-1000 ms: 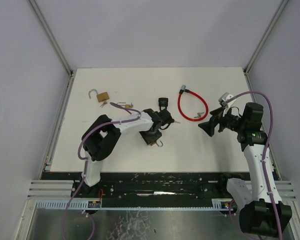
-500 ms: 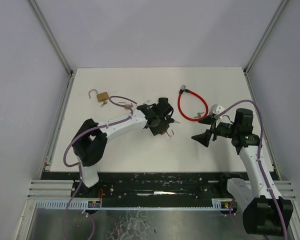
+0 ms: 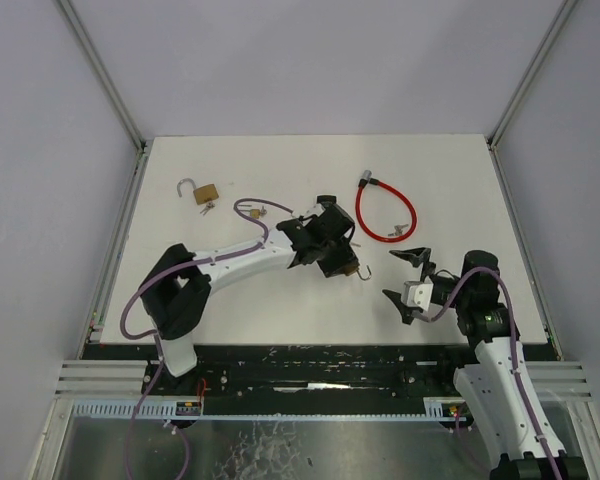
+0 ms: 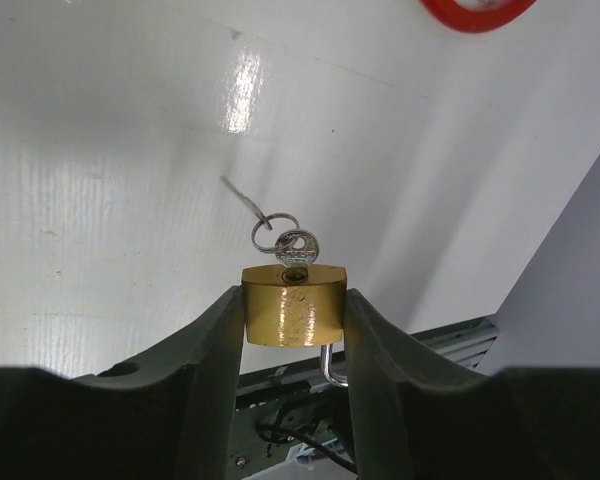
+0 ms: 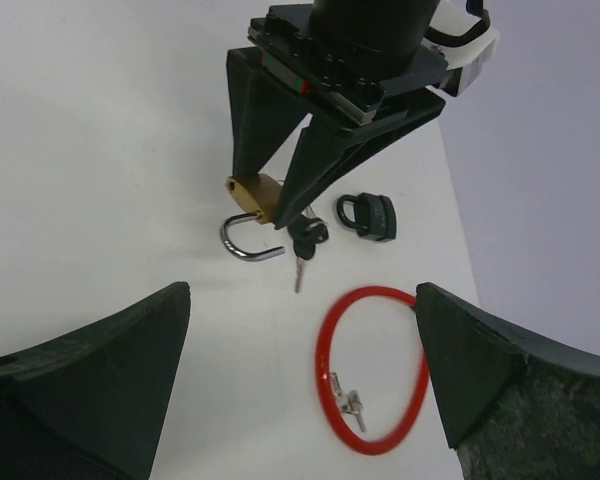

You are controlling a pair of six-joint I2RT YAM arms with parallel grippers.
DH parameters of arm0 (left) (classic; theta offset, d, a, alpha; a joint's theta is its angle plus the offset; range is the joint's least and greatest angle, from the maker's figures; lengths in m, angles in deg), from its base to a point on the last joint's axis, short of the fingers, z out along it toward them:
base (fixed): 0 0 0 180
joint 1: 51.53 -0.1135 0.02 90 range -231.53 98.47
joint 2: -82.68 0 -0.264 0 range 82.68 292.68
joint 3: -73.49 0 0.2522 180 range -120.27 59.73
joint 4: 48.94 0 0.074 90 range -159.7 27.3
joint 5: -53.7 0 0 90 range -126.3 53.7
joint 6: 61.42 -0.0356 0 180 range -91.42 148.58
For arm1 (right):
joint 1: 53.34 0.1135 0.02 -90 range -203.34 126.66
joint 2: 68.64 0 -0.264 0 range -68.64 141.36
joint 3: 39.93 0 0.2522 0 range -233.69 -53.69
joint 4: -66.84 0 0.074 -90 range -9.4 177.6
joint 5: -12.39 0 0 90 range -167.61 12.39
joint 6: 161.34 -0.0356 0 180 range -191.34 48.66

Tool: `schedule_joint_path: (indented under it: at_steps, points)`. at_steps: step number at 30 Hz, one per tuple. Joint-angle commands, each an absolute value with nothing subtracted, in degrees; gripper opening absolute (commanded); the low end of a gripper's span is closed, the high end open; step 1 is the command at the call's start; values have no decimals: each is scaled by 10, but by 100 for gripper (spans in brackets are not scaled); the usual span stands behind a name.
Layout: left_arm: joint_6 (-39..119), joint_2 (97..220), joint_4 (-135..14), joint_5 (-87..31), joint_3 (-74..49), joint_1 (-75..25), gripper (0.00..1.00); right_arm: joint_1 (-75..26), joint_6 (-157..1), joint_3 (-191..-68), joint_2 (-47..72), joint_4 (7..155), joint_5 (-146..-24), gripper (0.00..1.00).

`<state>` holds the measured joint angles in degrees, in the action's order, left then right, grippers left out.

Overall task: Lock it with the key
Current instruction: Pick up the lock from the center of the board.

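Brass padlock [image 4: 294, 312] gripped across body by left gripper [image 3: 332, 250], jaws part closed on it; shackle [image 5: 248, 247] seen open. Key [image 4: 298, 248] seated in keyway, bow projected away from right gripper [image 3: 406, 277]. Right jaws spread fully, nothing held, key ahead, apart.

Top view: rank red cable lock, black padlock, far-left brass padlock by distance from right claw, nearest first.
1. red cable lock, just behind the right claw.
2. black padlock, farther left and back.
3. far-left brass padlock, rear-left, clearly farthest.
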<state>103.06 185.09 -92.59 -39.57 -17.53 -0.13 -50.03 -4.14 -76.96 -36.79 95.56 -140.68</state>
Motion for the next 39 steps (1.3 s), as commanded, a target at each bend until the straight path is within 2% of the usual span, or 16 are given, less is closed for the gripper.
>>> schedule_joint_path:
  at_steps: [1, 10, 15, 21, 39]
  points:
    - [1031, 1883, -883, -346, -211, 4, 0, -484, 58, -758, -361, 905, -1332, 100]
    - [1031, 1935, -905, -323, -261, 5, 0, -414, 215, -746, -358, 981, -1269, 98]
    - [1040, 1951, -907, -309, -278, 7, 0, -371, 239, -712, -354, 936, -1169, 96]
    - [1041, 1957, -907, -305, -279, 9, 0, -346, 254, -684, -353, 875, -1110, 88]
    - [1034, 1963, -907, -290, -290, 14, 0, -316, 303, -651, -330, 832, -1105, 35]
